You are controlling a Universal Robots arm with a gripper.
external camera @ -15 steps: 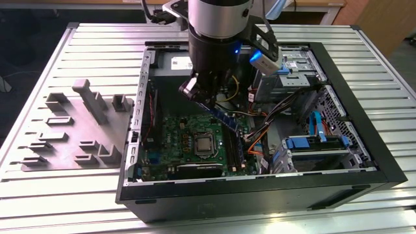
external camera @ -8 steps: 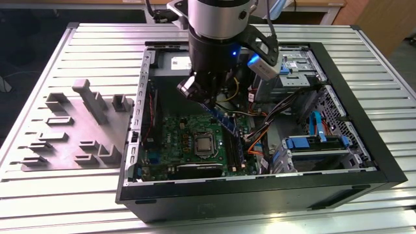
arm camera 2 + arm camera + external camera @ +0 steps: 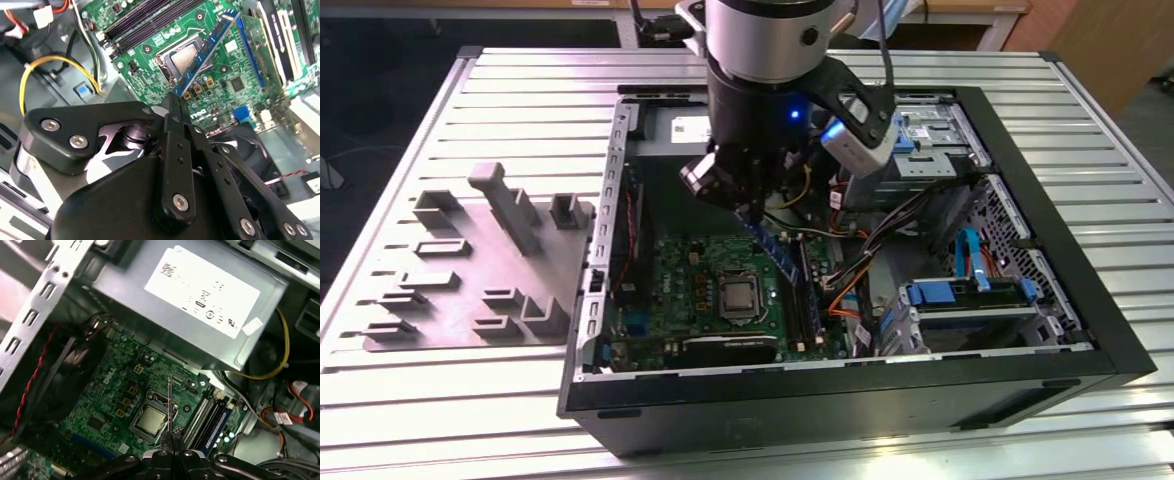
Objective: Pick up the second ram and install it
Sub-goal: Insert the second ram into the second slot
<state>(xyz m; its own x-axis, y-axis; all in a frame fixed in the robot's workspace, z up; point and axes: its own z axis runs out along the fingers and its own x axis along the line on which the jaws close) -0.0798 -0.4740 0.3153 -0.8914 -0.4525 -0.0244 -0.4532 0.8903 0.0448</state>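
Note:
The second ram is a thin blue-green stick hanging tilted above the green motherboard inside the open computer case. My gripper is shut on its upper end. In the second wrist view the black fingers pinch the ram, which reaches out over the processor socket. In the first wrist view the ram shows edge-on above the gripper, beside the long black slots. One of those slots holds a blue stick.
A grey power-supply box sits at the case's back wall. Cables and drive bays fill the exterior view's right side of the case. Grey holder blocks stand on the slatted table at the exterior view's left.

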